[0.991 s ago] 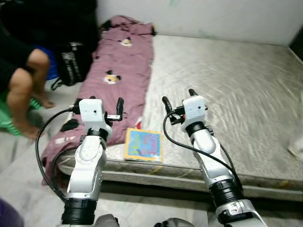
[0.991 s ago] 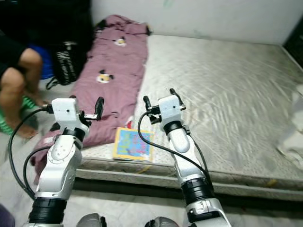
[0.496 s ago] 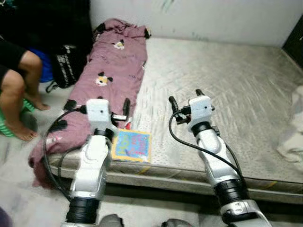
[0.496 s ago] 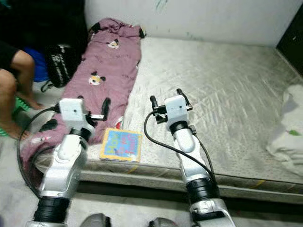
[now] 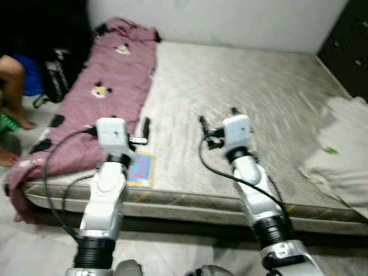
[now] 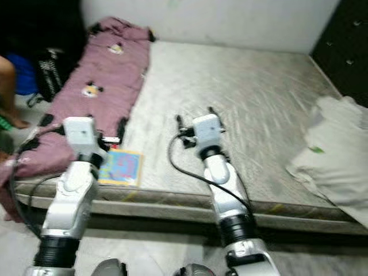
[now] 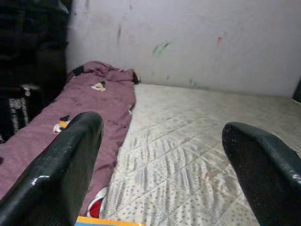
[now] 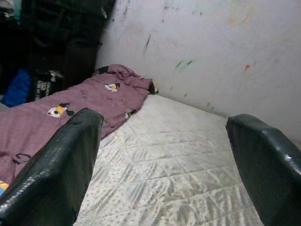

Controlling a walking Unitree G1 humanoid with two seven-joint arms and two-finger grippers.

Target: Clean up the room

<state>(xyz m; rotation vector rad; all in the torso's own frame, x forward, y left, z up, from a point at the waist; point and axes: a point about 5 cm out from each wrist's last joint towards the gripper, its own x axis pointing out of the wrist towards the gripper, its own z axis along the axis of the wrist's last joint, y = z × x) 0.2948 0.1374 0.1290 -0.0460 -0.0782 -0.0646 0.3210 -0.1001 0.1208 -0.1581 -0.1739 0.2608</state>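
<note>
A colourful picture book (image 6: pixel 121 167) lies flat near the front edge of the bare grey mattress (image 5: pixel 241 80). A purple blanket (image 5: pixel 98 86) with cartoon prints runs along the mattress's left side and hangs over its corner. My left gripper (image 5: pixel 121 127) is open, raised well above the book and the blanket's edge, and holds nothing. My right gripper (image 5: pixel 218 117) is open too, over the middle of the mattress front. In the left wrist view both black fingers (image 7: pixel 61 174) frame mostly bare mattress, with the blanket (image 7: pixel 94 103) at the left, and the book's corner (image 7: pixel 101 221) peeks in.
Crumpled white bedding (image 5: pixel 339 149) lies on the mattress's right side. A dark cabinet (image 5: pixel 351 46) stands at the far right. A person's bare leg (image 5: pixel 8 75) and a black bag (image 5: pixel 54 72) are on the floor at the left. A white wall (image 5: pixel 218 20) backs the mattress.
The camera has swung to the right, so the whole scene slid left and the white bedding came further into view. Both arms keep the same raised pose, open.
</note>
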